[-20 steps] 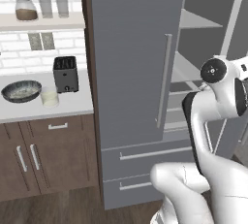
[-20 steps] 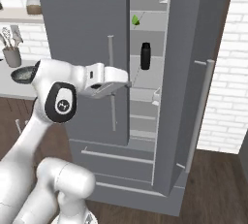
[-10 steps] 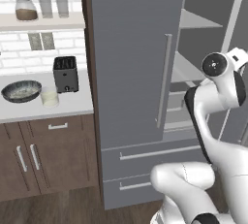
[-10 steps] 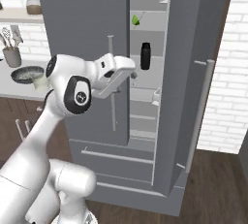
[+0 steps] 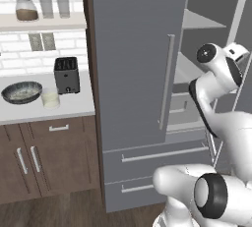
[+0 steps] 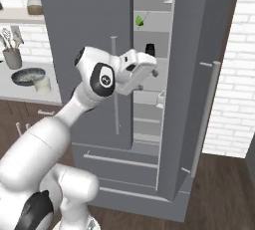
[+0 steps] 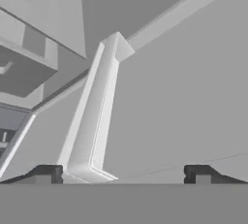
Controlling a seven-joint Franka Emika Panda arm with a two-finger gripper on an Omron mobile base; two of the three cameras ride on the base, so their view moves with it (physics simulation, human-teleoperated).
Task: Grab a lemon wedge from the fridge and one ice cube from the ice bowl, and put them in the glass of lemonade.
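While the ice bowl (image 5: pixel 21 92) sits far left on the white counter (image 5: pixel 74 105) in the left base view, the glass of lemonade (image 5: pixel 49 98) stands just beside it to the right, with a black toaster (image 5: pixel 66 74) behind the glass. Further right rises the fridge (image 5: pixel 142 49), its left door shut and its right door swung open, pale shelves showing in the gap. The arm rises from the base, bends at its elbow and reaches up and forward into that opening. In the right base view the forearm slopes up from the lower left, the wrist turns, and the gripper (image 6: pixel 155 78) points into the fridge at middle-shelf height, beside a dark bottle (image 6: pixel 150 50). Above it, on a higher shelf, lies the lemon wedge (image 6: pixel 140 20), well apart from the hand. In the hand view the two dark fingertips (image 7: pixel 46 173) stand wide apart with nothing between them, facing pale grey fridge panels and a ridge.
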